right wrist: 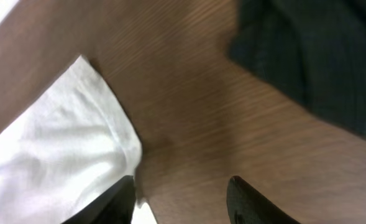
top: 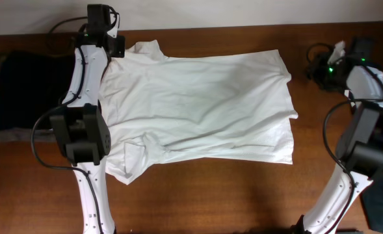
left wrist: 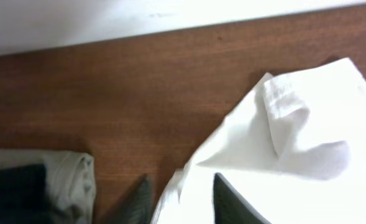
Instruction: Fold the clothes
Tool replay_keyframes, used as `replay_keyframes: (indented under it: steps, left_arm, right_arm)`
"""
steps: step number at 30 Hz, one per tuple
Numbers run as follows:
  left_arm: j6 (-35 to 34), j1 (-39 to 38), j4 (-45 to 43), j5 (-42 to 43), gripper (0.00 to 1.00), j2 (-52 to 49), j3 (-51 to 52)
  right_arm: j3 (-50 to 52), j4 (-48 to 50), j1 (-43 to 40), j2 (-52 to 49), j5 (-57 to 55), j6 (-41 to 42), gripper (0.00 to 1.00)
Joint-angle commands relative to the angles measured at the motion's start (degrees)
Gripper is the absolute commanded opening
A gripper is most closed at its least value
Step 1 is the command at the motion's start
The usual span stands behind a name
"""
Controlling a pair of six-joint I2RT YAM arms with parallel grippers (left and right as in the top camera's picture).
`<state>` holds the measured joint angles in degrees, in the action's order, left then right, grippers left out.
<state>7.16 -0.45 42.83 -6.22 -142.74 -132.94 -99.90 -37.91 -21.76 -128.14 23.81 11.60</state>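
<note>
The white T-shirt (top: 198, 107) lies spread, unfolded, across the table (top: 243, 195), every fold seemingly left to do, the left claw (left wrist: 181, 182) part-open astride its edge and the right claw (right wrist: 181, 183) open and empty beside its corner.

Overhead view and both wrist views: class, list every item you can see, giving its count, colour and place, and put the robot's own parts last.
T-shirt: one, white, spread out across the middle of the table.
Folded garments: one pile, black over grey, at the table's left edge.
Dark cloth: one, dark, lower right corner of the overhead view, cut off by the frame.
Table: one, brown wood, under everything.
Left gripper: one, dark fingers, open, at the T-shirt's far left corner with the cloth edge between the fingers.
Right gripper: one, dark fingers, open, over bare wood beside the T-shirt's far right corner.
</note>
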Motion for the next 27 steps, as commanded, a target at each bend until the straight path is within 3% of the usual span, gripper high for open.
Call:
replay_keyframes:
  steps: [1, 3, 4, 5, 8, 10, 13, 17, 20, 23, 26, 27]
  left_arm:
    - [0.24, 0.59, 7.74, 0.37, 0.48, 2.82, -8.90]
    - [0.42, 0.63, 16.22, 0.39, 0.54, 5.57, -14.40]
    - [0.37, 0.61, 24.65, 0.44, 0.65, 8.39, -17.70]
    - [-0.13, 0.61, 30.18, 0.46, 0.69, 10.25, -18.64]
    - [-3.04, 0.63, 46.90, 1.16, 0.70, 14.69, -18.69]
    - [-3.72, 0.63, 53.90, 4.81, 0.70, 16.00, -18.25]
    - [-3.72, 0.61, 53.90, 8.94, 0.70, 21.94, -15.28]
    - [-5.01, 0.63, 53.79, 4.02, 0.72, 37.42, 10.73]
    - [-5.01, 0.61, 44.52, 13.14, 0.72, 40.54, 35.04]
    - [-5.40, 0.63, 32.89, 14.67, 0.72, 40.54, 53.02]
    - [-6.36, 0.63, 26.12, 15.74, 0.72, 40.54, 62.45]
    - [-6.56, 0.63, 24.06, 16.24, 0.72, 40.54, 64.67]
  right_arm:
    - [-0.74, -10.40, -2.78, 9.77, 4.48, -7.69, 0.55]
    - [-0.74, -17.55, -3.39, 15.76, 4.00, -8.41, 0.56]
    - [-0.72, -22.36, -3.39, 20.37, 3.82, -8.37, 0.56]
    - [-0.72, -25.16, -3.32, 22.18, 3.80, -8.37, 0.56]
    - [0.17, -38.82, -2.58, 23.26, -2.08, -8.44, 0.56]
    - [3.58, -41.03, -0.26, 23.26, -5.51, -9.70, 0.56]
    - [8.83, -42.01, 2.86, 23.26, -8.55, -9.64, 0.56]
    - [25.68, -33.40, 4.13, 23.26, -9.51, -9.38, 0.55]
    - [35.12, -23.54, 4.13, 23.26, -9.49, -5.31, 0.50]
    - [39.39, -18.08, 4.13, 23.21, -9.31, -2.47, 0.41]
    - [39.54, -14.51, 4.13, 23.21, -9.07, -1.62, 0.39]
    - [39.63, -13.99, 4.15, 23.21, -9.07, -1.62, 0.33]
